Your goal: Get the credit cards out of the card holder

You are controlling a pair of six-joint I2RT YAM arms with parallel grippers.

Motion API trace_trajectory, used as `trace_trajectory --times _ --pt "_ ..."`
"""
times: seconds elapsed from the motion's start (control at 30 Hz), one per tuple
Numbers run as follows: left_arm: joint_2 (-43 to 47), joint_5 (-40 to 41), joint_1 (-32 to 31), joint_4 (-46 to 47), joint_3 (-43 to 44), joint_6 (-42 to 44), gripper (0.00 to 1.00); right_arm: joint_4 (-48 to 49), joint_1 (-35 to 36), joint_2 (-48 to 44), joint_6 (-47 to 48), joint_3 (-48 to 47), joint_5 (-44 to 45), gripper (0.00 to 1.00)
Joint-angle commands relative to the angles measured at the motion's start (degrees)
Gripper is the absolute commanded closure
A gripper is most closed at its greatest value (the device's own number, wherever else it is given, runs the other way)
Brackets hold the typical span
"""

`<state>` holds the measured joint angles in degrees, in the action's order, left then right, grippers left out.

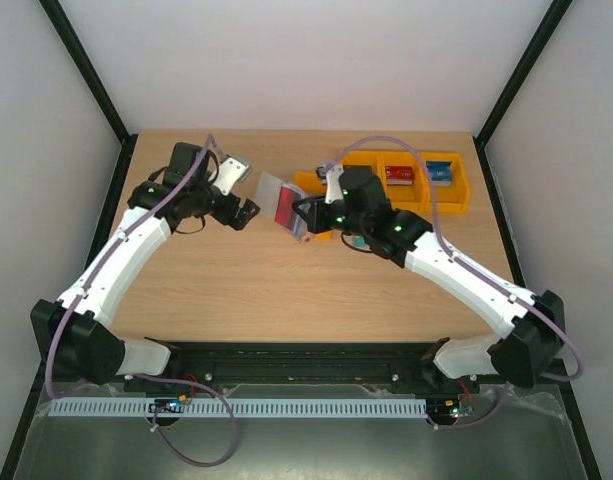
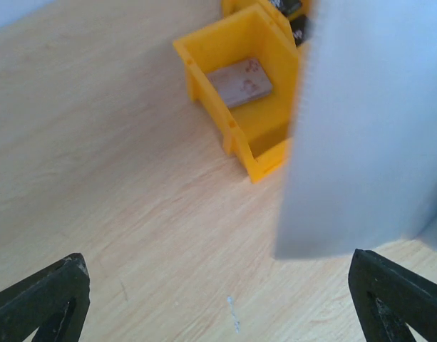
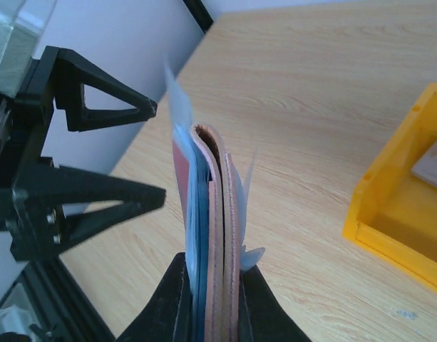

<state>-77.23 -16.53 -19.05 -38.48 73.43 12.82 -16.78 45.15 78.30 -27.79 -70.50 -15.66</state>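
My right gripper (image 1: 304, 222) is shut on the pinkish-brown card holder (image 1: 298, 215) and holds it on edge above the table. In the right wrist view (image 3: 214, 267) the holder (image 3: 219, 214) stands edge-on between the fingers, with light blue sleeves or cards (image 3: 199, 214) and a red card (image 3: 178, 167) fanning out on its left side. From above, the red card (image 1: 286, 205) and a pale blue-grey card (image 1: 269, 186) stick out. My left gripper (image 1: 244, 212) is open and empty just left of the holder (image 2: 218, 267). The pale card (image 2: 368, 128) hangs before its right finger.
A row of orange bins (image 1: 456, 185) stands at the back right, with a red item (image 1: 399, 175) and a blue item (image 1: 441, 172) in them. The nearest bin (image 2: 271, 117) holds a grey card (image 2: 239, 82). A teal card (image 1: 358, 242) lies under the right arm.
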Motion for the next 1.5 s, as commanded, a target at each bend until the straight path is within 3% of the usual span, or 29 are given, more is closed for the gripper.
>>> trace_trajectory --times 0.0,0.1,0.2,0.4,0.53,0.67,0.93,1.07,1.13,1.17,1.2,1.27,1.33,1.4,1.47 --pt "2.43 -2.33 0.72 -5.36 6.53 3.42 0.01 10.48 -3.35 -5.05 3.38 5.85 -14.72 0.98" --pt "2.24 -13.33 0.68 -10.85 10.28 5.66 0.02 17.06 -3.42 -7.31 3.56 9.12 -21.49 0.98" --pt "2.56 -22.51 0.68 -13.5 11.29 6.95 0.09 21.53 -3.43 -8.29 2.68 10.5 -24.11 0.98" --pt "2.61 -26.7 0.62 -14.55 12.33 7.14 0.31 24.5 -3.42 -8.33 2.19 11.22 -26.56 0.98" --pt "2.07 -36.0 0.6 -16.63 10.68 10.36 0.27 28.08 -3.48 -8.42 0.94 12.5 -28.5 0.98" --pt "1.88 -40.16 0.54 -16.33 8.31 11.6 0.26 31.67 -3.47 -8.23 0.08 13.08 -31.07 0.98" --pt "2.08 -46.14 0.19 -16.16 6.3 12.88 0.6 39.19 -3.4 -9.21 -1.39 15.15 -34.29 0.98" --pt "2.3 -46.68 0.25 -17.0 6.74 14.16 0.96 40.67 -3.42 -9.45 -1.44 15.77 -34.72 0.98" --pt "2.41 -47.24 0.39 -17.82 7.0 15.2 0.98 40.97 -3.4 -10.0 -1.02 16.41 -33.75 0.98" --pt "2.55 -47.6 0.46 -18.45 7.14 15.94 0.98 41.17 -3.46 -10.39 -0.85 16.77 -33.01 0.95" --pt "2.65 -47.95 0.59 -18.94 7.33 16.46 0.98 41.45 -3.49 -10.86 -0.49 17.29 -32.24 0.82" --pt "2.84 -48.06 0.87 -19.77 8.23 17.42 0.98 42.86 -3.82 -12.15 0.06 19.59 -30.51 0.46" --pt "3.08 -47.96 1.33 -20.77 9.29 18.16 0.98 46.78 -4.71 -13.59 -1.18 22.89 -29.42 0.17" --pt "3.12 -48.92 1.71 -22.26 10.2 19.63 0.98 54.07 -5.55 -14.35 -4.35 26.12 -30.01 0.05" --pt "3.1 -50.65 1.82 -23.9 10.73 21.65 0.98 59.88 -5.61 -13.73 -8.01 27.75 -32.57 0.0"
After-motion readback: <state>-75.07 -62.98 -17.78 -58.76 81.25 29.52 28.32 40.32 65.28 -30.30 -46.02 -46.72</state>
